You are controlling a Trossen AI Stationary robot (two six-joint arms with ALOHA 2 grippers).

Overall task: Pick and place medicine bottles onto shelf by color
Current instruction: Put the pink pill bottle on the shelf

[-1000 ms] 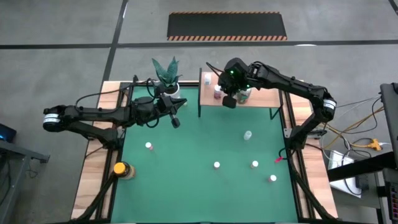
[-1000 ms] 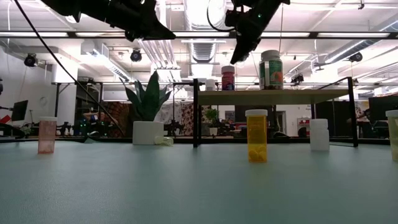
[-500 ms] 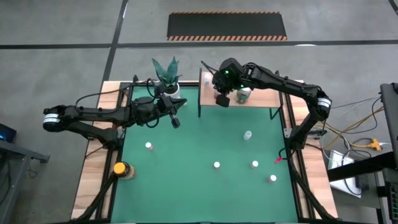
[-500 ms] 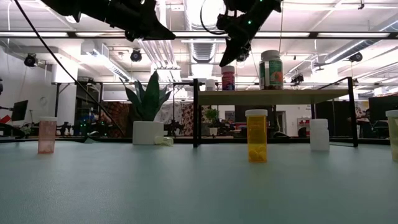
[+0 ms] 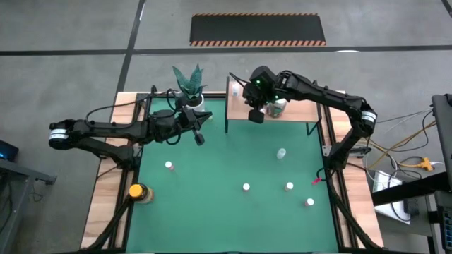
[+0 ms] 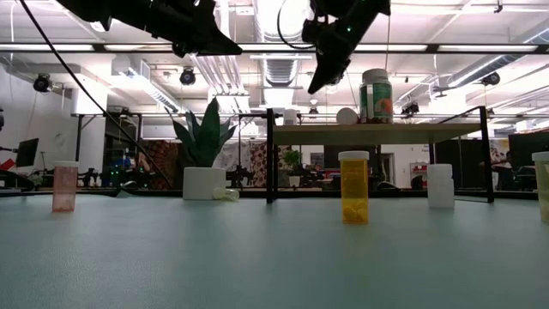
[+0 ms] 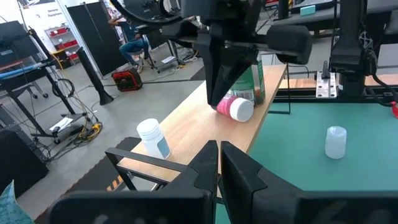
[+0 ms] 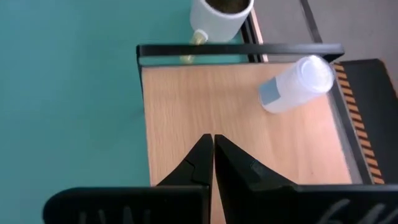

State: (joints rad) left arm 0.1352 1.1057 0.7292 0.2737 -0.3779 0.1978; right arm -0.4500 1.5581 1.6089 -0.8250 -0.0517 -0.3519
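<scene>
Several small round medicine bottles (image 5: 246,188) stand scattered on the smooth green mat (image 5: 212,212), among them a translucent orange one (image 6: 353,186) with a pale cap. On the light wooden shelf (image 8: 205,106) with thin black legs, a pink bottle (image 7: 235,107) lies tipped on its side beside an upright green one (image 7: 255,84); a white bottle (image 8: 293,84) stands near the end. Above the shelf hangs the right gripper (image 5: 255,115), fingers pressed together, empty. Left gripper (image 5: 200,137), likewise closed, hovers near the white plant pot (image 6: 204,182).

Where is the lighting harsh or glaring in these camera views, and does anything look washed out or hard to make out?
Low view: bright ceiling lights behind the arms turn the right end effector into a silhouette above the shelf. Right wrist view: the lying white-capped bottle is nearly washed out at its cap. High view: even light, only soft shadows on the green mat.
</scene>
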